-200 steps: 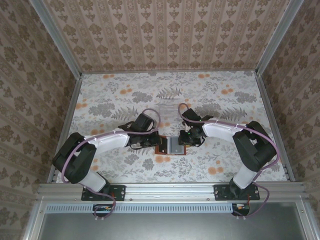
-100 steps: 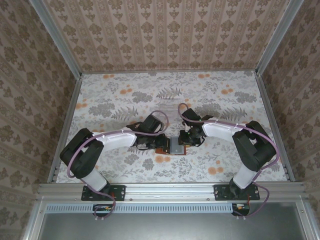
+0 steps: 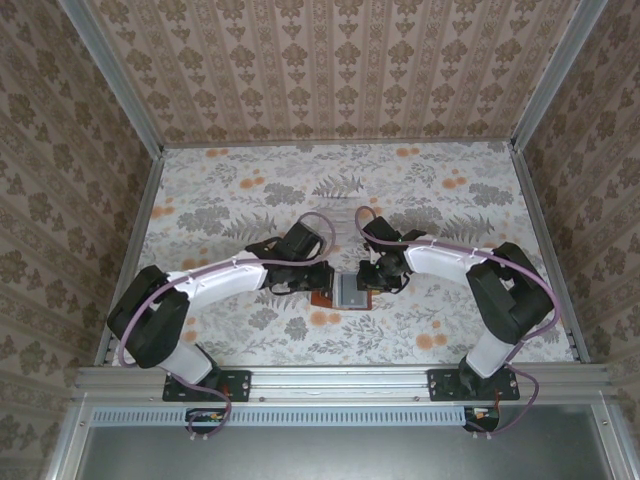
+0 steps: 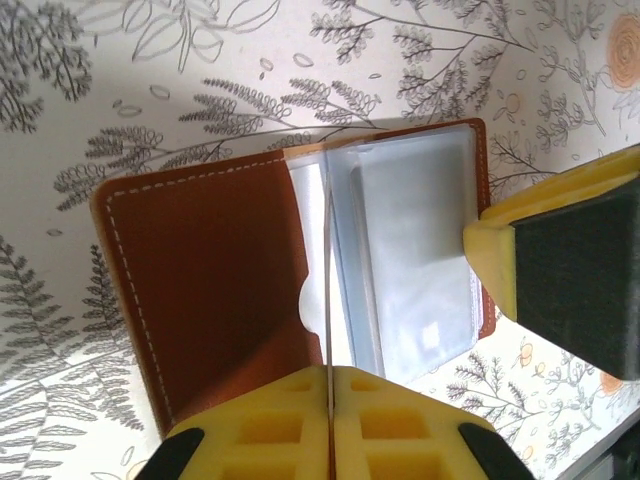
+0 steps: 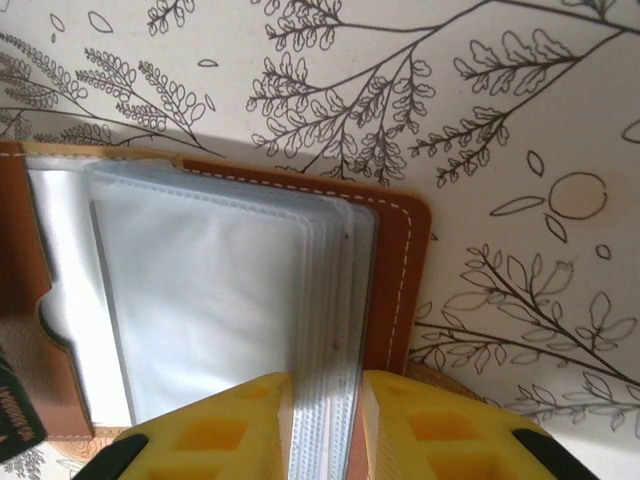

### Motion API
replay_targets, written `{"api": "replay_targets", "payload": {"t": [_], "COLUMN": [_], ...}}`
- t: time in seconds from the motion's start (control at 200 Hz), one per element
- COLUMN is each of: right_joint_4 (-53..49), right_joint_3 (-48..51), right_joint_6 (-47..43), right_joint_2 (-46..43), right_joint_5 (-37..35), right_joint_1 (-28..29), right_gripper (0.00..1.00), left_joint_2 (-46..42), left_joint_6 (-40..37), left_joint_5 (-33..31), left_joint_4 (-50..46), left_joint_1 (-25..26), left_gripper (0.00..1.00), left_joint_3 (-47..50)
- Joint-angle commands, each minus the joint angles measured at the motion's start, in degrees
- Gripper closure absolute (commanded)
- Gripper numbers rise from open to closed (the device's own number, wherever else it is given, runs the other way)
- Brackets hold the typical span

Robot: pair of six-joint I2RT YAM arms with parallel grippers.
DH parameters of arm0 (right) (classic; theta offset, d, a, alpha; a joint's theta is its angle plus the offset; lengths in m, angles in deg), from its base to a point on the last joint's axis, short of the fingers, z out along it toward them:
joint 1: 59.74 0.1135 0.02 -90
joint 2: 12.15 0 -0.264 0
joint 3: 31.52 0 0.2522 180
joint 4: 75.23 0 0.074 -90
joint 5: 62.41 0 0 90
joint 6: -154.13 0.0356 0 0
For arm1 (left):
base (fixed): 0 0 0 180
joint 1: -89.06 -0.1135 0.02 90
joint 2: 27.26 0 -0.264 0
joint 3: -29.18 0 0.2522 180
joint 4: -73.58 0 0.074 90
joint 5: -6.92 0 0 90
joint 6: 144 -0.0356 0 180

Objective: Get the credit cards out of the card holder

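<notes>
The left pincer (image 4: 328, 372) is almost closed. It pinches a thin card (image 4: 325, 270) that stands edge-on at the fold of the card holder (image 4: 220, 290). The right pincer (image 5: 328, 385) is opened only narrowly and clamps the edge of the stack of clear sleeves (image 5: 230, 300), beside the brown leather border.

The card holder lies open and flat on the flowered bench (image 3: 250, 200), between the two pincers. A dark card with pale lettering is already out of the sleeves, held by the left pincer. A clear tray (image 3: 343, 222) sits just beyond the arms.

The left wrist view also shows a yellow, black-padded finger (image 4: 560, 270) of the right pincer over the far edge of the holder. From above, both arms hide part of the card holder (image 3: 350, 292).
</notes>
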Motion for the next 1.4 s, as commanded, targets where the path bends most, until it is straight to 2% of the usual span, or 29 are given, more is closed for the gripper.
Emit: {"api": "replay_targets", "payload": {"t": [0.0,0.14,0.3,0.415,0.58,0.67,0.88,1.0,1.395], "right_joint_4": [-4.8,-7.3,-10.3,-12.2,-14.4,-14.9,-15.4,-15.7,-14.4], "right_joint_3": [-2.0,-3.1,-4.1,-4.6,-3.5,-2.4,-1.4,-1.3,-0.6], "right_joint_6": [-1.3,-2.3,-4.3,-5.4,-6.4,-6.6,-7.1,-7.4,-7.3], "right_joint_2": [-3.3,-6.3,-8.2,-9.4,-12.8,-14.5,-15.6,-15.2,-13.8], "right_joint_5": [-1.7,-2.4,-2.9,-3.4,-4.1,-4.4,-3.8,-3.9,-3.1], "right_joint_1": [0.0,-1.2,-3.6,-5.3,-7.3,-8.5,-10.4,-10.8,-11.7], "right_gripper": [0.73,0.73,0.73,0.73,0.72,0.73,0.72,0.72,0.72], "left_joint_2": [-1.3,-0.5,2.1,4.9,11.4,16.3,26.5,30.2,37.4], "left_joint_6": [-7.7,-20.2,-40.6,-55.1,-74.0,-81.1,-89.3,-91.7,-94.3], "left_joint_5": [-2.2,-3.8,-4.0,-6.4,-5.1,-4.7,-5.2,-2.8,-0.4], "left_joint_4": [-6.4,-9.9,-14.6,-16.6,-19.9,-23.8,-31.5,-35.1,-39.9], "left_joint_1": [-0.9,-2.3,-4.3,-5.1,-6.2,-6.7,-8.3,-8.9,-9.1], "left_gripper": [0.91,0.94,0.99,1.00,1.00,1.00,1.00,1.00,1.00], "left_joint_3": [-4.2,-9.1,-17.0,-22.7,-31.3,-37.3,-50.0,-54.6,-60.5]}}
